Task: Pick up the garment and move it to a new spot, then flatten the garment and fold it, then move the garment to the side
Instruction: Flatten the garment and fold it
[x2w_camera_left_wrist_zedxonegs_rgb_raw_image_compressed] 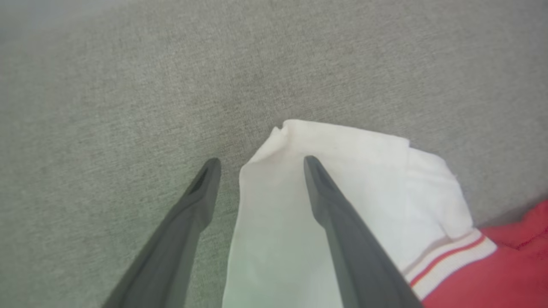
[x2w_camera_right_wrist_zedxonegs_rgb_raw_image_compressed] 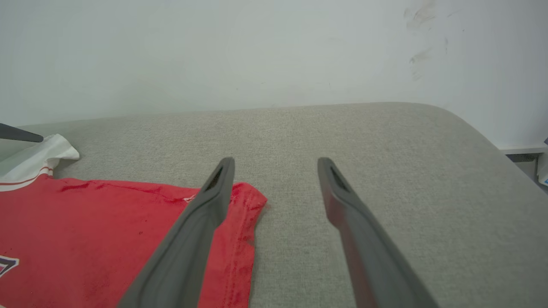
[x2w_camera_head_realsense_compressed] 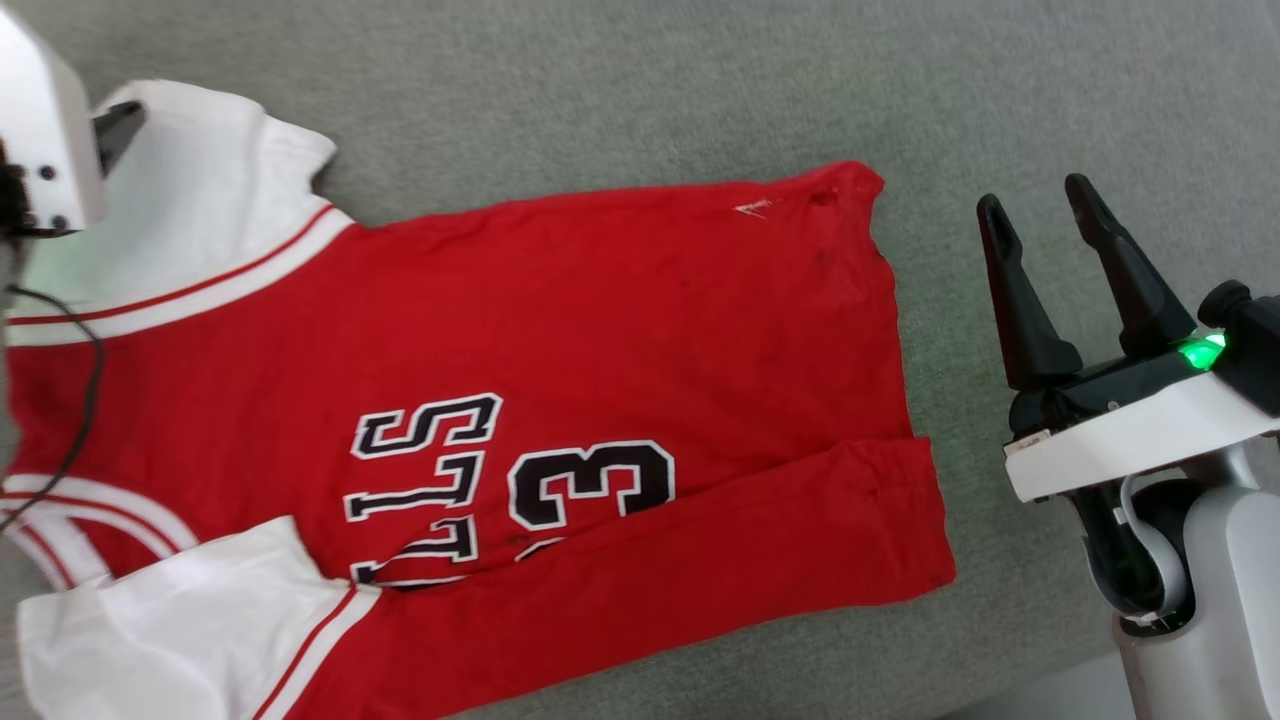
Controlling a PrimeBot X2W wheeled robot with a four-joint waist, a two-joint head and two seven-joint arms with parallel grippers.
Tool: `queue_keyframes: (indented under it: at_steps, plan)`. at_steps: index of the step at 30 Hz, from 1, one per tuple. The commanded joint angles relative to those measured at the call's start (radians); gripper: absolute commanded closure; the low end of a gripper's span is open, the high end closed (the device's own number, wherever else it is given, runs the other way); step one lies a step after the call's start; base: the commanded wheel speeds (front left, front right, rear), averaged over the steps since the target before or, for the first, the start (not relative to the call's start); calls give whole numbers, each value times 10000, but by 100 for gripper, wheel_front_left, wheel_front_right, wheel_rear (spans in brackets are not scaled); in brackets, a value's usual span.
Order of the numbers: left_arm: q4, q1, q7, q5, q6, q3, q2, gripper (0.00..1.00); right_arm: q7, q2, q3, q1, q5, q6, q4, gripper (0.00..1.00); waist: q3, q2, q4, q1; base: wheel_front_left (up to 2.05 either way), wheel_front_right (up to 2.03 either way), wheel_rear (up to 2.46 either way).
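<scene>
on the grey cushion (x2w_camera_head_realsense_compressed: pixel 700 90), in the head view, the garment (x2w_camera_head_realsense_compressed: pixel 600 330) is laid flat; the right gripper (x2w_camera_head_realsense_compressed: pixel 1035 197) is held parted and empty beside its hem (x2w_camera_head_realsense_compressed: pixel 888 380). in the left wrist view, the left gripper (x2w_camera_left_wrist_zedxonegs_rgb_raw_image_compressed: pixel 261 161) is spread, empty, over a white sleeve (x2w_camera_left_wrist_zedxonegs_rgb_raw_image_compressed: pixel 364 171). in the right wrist view, the hem is crossed by one finger (x2w_camera_right_wrist_zedxonegs_rgb_raw_image_compressed: pixel 192 239).

The red garment (x2w_camera_head_realsense_compressed: pixel 600 300) with white sleeves lies spread out sideways. Its near side is folded over the black lettering.
</scene>
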Motion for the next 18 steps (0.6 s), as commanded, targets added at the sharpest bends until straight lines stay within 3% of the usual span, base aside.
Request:
queue_keyframes:
  at_steps: [1,6,7,8,9,11,18]
  plan:
    - [63,-133,232,2,-30,-65,112,0,-60,48,35,-126,123,-4,18,0,352,0,-272,-2,0,0,0]
    - [496,-58,1225,-294,83,-258,89,0,-87,17,136,-226,332,-4,215,0,679,0,-394,-2,0,0,0]
    - [616,53,1441,-360,119,-331,21,15,-102,-3,144,-248,375,-4,247,0,699,0,-402,-2,0,0,0]
    - [722,179,1677,-487,180,-394,-91,65,-94,-11,150,-267,444,-4,301,0,710,0,-405,-2,0,0,0]
    - [791,268,1820,-570,236,-426,-201,100,-57,-35,160,-277,503,-4,349,0,717,0,-407,-2,0,0,0]
    - [844,402,1908,-628,304,-496,-333,100,75,-88,207,-333,733,-4,446,0,707,0,-394,-2,0,0,0]
    - [702,136,605,-388,323,-310,-647,100,1161,-579,402,-907,1700,-4,1099,0,330,0,-39,-2,0,0,0]
